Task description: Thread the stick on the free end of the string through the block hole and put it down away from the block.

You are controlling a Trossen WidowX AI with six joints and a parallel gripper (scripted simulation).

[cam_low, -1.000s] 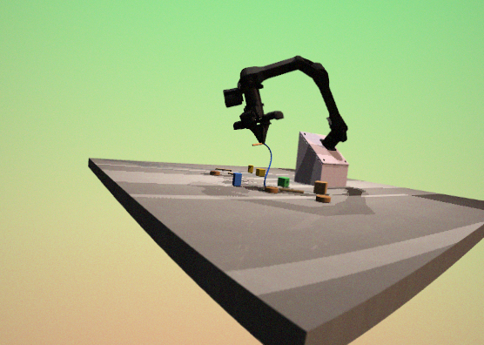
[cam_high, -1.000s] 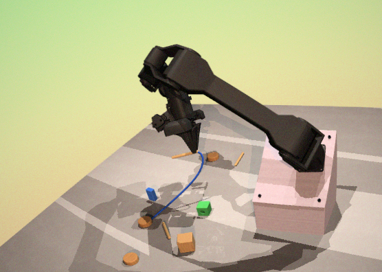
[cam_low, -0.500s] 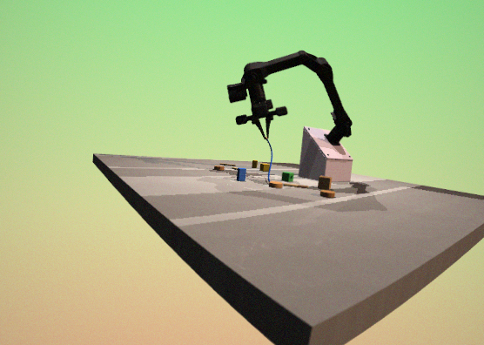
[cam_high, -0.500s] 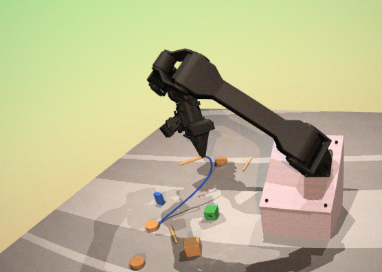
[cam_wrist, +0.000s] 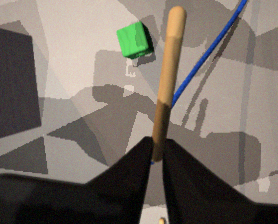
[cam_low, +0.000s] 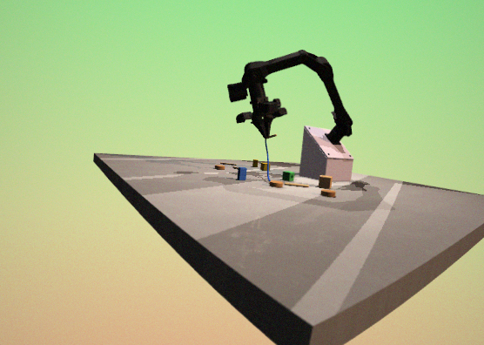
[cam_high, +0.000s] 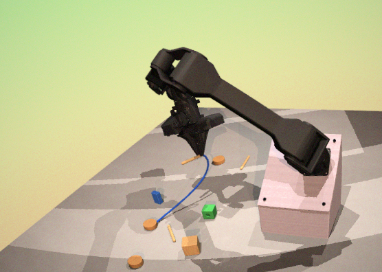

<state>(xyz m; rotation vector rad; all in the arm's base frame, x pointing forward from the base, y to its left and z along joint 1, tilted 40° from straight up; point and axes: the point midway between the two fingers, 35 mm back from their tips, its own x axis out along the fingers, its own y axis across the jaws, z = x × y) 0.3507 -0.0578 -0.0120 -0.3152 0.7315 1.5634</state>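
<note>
My gripper (cam_high: 202,154) (cam_low: 267,137) (cam_wrist: 157,145) is shut on the wooden stick (cam_high: 190,160) (cam_low: 272,136) (cam_wrist: 171,55) near its string end, well above the table. The stick sticks out sideways from the fingertips. The blue string (cam_high: 203,182) (cam_low: 267,157) (cam_wrist: 206,56) hangs from there to its round button (cam_high: 150,224) (cam_low: 276,184) and is not through the block. The green block (cam_high: 209,211) (cam_low: 288,176) (cam_wrist: 134,40) stands on the table, its hole visible in the top view. In the wrist view it lies left of the stick.
A blue block (cam_high: 157,197) (cam_low: 242,173) stands beyond the button. Loose sticks (cam_high: 244,162) (cam_high: 172,233), an orange cube (cam_high: 190,245) (cam_low: 325,181) and loose discs (cam_high: 218,160) (cam_high: 135,262) lie around. The exterior view shows small yellow blocks (cam_low: 255,163) (cam_low: 265,166). The pink base (cam_high: 295,221) is right.
</note>
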